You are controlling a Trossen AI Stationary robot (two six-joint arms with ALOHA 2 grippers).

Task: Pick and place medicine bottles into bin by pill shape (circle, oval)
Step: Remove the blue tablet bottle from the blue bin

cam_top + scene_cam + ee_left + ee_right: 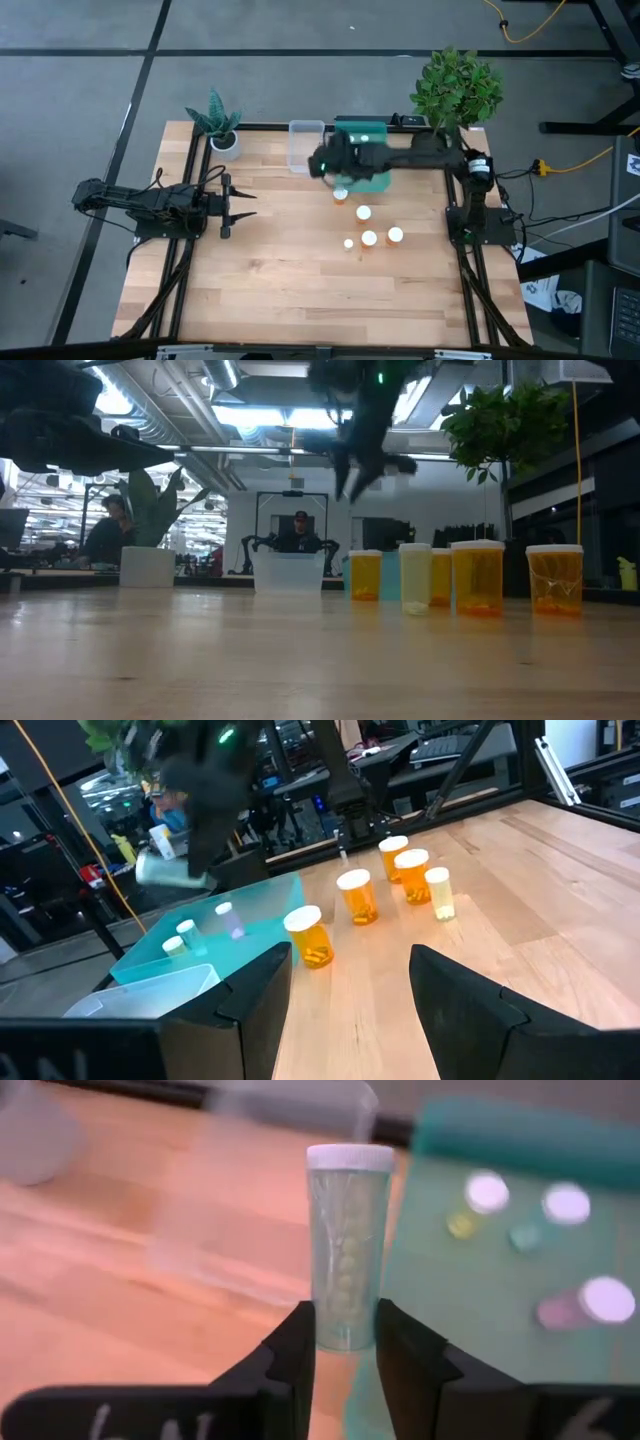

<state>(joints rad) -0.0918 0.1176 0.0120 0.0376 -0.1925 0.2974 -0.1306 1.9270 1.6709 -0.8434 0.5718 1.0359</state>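
Above the back of the table, over the near edge of the teal bin and close to the clear bin, hangs the right gripper, pinching a pale bottle low on its body between both fingers. Lies roughly level in the grip, white cap at one end, small pale pills showing inside. Lying in the teal bin: three small bottles, white caps up. Standing on the wood in front of the bins: five more bottles, four orange ones and one small pale one, all upright and near each other. At the left side of the table waits the left gripper, fingers spread a little, holding nothing, well apart from the bottles. Beyond the table, far off, sits a person.
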